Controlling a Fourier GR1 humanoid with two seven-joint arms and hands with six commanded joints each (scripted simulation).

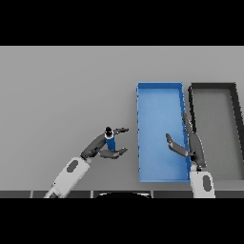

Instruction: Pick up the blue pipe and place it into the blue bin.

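The blue pipe (110,141) stands on end on the grey table, left of the blue bin (157,109); its dark ring end faces up. My left hand (96,146) is at the pipe from the lower left. Its fingers are straight and spread, with the pipe in the gap between thumb and fingers, close to the palm. The fingers are not curled round the pipe. My right hand (194,145) is open over the right side of the blue bin, thumb pointing left, and holds nothing.
A dark grey bin (214,128) stands right beside the blue bin, on its right. The grey table (62,90) stretches to the left and behind the pipe.
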